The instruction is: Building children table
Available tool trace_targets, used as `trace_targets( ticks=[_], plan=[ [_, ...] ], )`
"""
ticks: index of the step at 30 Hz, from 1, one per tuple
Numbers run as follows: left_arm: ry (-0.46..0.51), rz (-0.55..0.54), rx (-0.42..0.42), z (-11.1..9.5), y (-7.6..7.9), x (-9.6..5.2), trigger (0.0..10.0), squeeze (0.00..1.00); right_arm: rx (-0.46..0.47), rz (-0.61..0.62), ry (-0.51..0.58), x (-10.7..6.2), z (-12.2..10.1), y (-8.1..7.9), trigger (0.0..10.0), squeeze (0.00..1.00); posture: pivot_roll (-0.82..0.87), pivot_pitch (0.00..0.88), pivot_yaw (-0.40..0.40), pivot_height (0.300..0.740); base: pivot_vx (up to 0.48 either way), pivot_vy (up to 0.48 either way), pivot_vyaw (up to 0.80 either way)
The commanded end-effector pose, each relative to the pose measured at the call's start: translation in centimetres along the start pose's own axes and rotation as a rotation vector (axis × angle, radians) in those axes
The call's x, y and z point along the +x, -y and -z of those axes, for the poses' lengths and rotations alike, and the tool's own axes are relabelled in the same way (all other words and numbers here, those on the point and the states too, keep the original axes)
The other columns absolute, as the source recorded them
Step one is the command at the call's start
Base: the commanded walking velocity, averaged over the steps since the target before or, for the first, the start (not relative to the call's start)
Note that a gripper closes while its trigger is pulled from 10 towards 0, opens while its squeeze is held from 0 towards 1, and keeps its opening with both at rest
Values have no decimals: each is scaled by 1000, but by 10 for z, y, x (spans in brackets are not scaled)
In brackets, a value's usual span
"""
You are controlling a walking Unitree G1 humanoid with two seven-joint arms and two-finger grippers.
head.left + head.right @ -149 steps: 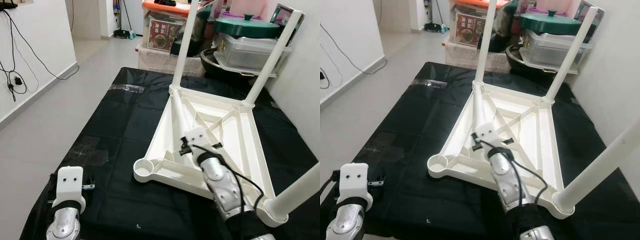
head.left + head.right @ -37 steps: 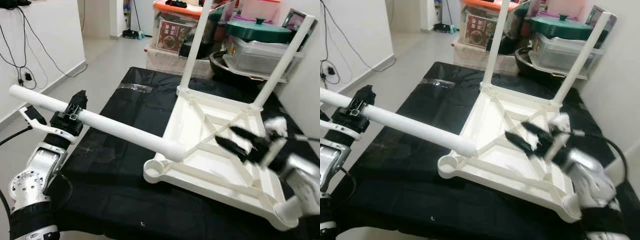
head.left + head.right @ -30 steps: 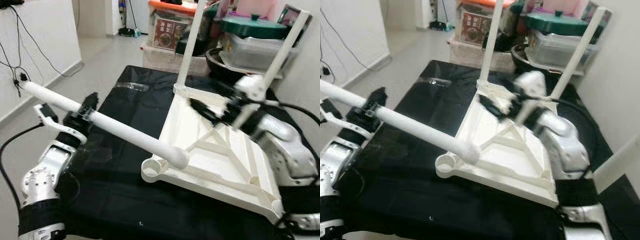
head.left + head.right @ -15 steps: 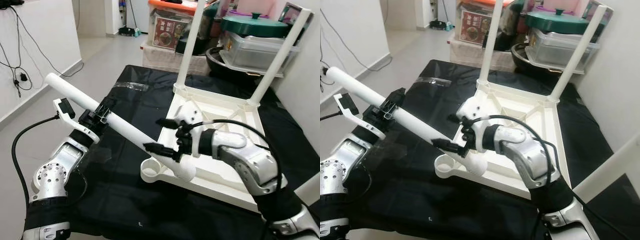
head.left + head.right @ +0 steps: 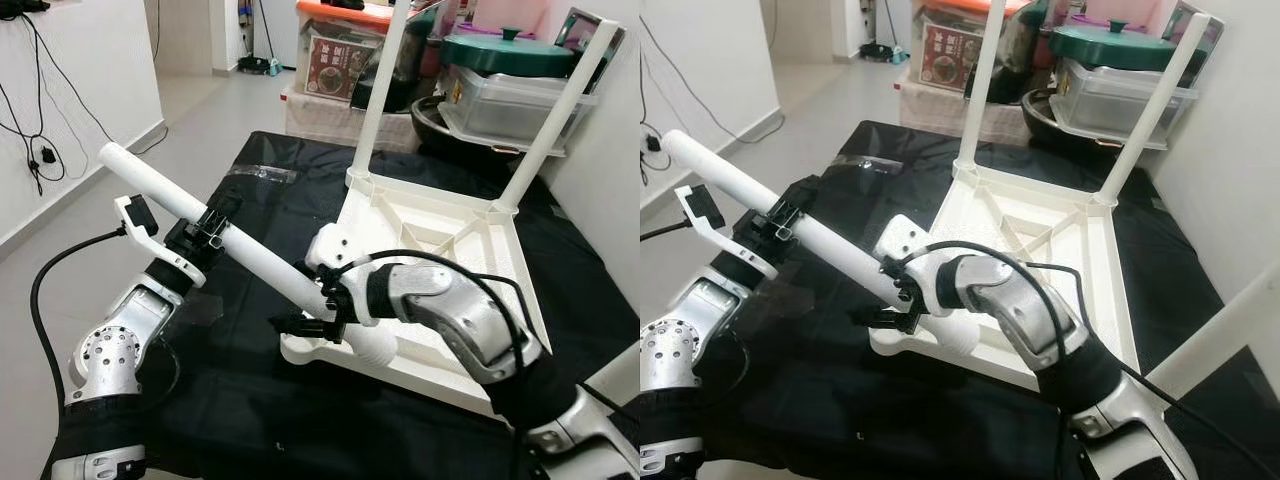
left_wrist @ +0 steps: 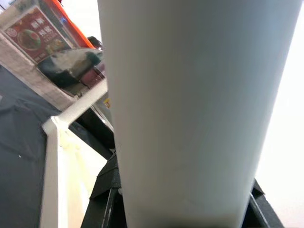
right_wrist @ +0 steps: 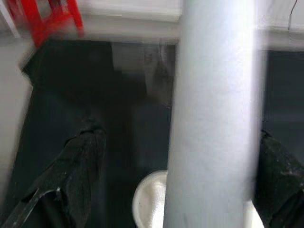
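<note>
A white children's table top [image 5: 440,215] lies upside down on a black mat, with three legs standing up from its corners. My left gripper [image 5: 208,232] is shut on a loose white leg [image 5: 250,255] near its upper end. The leg slants down toward the empty corner socket [image 7: 147,202] at the near left of the table top. My right gripper [image 5: 318,308] is open and straddles the leg near its lower end. In the right wrist view one black finger [image 7: 78,161] stands well apart from the leg, which hangs just above the socket.
The black mat [image 5: 250,400] covers a work table under the table top. Storage boxes [image 5: 340,50] and a green-lidded pot [image 5: 510,50] are stacked at the back. A white wall with cables [image 5: 40,110] runs along the left. A red stool [image 7: 57,19] stands beyond the mat.
Five seconds ago the leg lay on the table top. The left gripper now holds it up, and the right gripper has slid down it toward the socket corner.
</note>
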State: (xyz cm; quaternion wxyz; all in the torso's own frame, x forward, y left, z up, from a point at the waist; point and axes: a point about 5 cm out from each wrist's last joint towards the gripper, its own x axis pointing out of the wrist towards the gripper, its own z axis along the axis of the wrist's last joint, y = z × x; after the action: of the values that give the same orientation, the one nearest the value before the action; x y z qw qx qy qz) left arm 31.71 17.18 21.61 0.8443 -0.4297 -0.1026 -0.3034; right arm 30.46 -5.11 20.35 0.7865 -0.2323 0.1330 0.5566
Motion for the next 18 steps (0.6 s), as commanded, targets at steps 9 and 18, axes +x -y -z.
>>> trace_targets(
  ticks=[9, 18],
  plan=[
    [-68, 21, 34, 14, 9, 3, 10000, 0, -2, 39, -186, 22, 20, 10, 0, 0, 95, 0, -128, 740, 0, 0, 0],
    [-74, 25, 38, 17, 11, 4, 10000, 0, -29, 13, -246, 12, 30, 12, 0, 0, 91, 0, -134, 740, 0, 0, 0]
  ],
)
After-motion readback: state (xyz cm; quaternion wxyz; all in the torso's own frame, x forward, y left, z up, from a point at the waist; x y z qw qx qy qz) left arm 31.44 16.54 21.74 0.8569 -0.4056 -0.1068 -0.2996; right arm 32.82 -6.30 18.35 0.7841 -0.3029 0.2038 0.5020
